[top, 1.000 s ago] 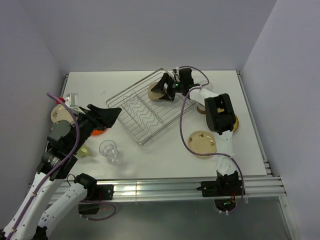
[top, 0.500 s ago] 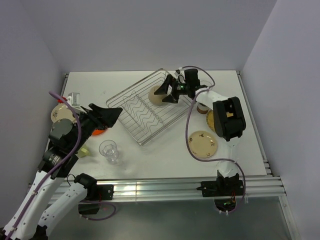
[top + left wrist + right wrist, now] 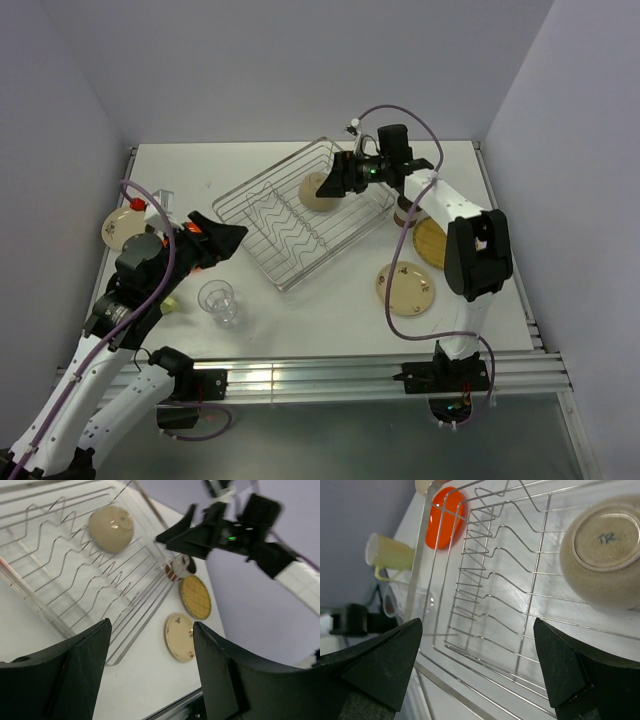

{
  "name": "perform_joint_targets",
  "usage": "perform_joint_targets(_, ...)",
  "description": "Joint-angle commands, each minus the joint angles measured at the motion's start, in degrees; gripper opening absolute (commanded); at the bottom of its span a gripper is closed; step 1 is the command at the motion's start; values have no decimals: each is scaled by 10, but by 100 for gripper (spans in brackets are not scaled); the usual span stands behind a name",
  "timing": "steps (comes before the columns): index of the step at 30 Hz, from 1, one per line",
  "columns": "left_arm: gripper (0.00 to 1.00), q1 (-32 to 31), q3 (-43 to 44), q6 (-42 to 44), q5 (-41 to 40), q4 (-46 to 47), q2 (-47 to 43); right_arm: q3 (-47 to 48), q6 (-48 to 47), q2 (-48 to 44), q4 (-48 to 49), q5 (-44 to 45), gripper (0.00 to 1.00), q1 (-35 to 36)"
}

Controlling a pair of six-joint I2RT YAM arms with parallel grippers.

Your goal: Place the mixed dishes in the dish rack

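White table (image 3: 300, 320), lilac walls (image 3: 250, 70), aluminium rail (image 3: 330, 375) at near edge

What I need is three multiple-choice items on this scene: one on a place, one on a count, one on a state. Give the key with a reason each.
1. Where is the yellow woven plate?
A) on the table, right of the dish rack
B) inside the dish rack
C) on the floor

2. How many dishes are in the dish rack?
A) none
B) one
C) three

3. How is the right hand?
A) shut, empty
B) shut on a dish
C) open, empty

Key:
1 A, it lies flat on the table beside the rack's right side.
2 B, only the bowl sits on the wires.
3 C, it stands wide open above the rack with nothing in it.
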Motion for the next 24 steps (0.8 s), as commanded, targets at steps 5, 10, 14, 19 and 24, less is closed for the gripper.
perform_joint_targets(5,71,1,12,-39,-58,-119,-1,57,-396,-105,-137,0,98,7)
perform_joint_targets(10,70,1,4,-70,-85,-162,8,81,-438,-84,-214,12,88,22)
perform_joint_targets(14,68,1,33,-97,-136,-260,62,29,-448,-114,-191,36,88,47)
perform_joint_targets(19,57,1,62,-110,-194,-351,138,1,-410,-135,-167,23,88,53)
perform_joint_targets(24,49,1,80,-126,-234,-421,184,-29,-403,-156,-155,19,88,53)
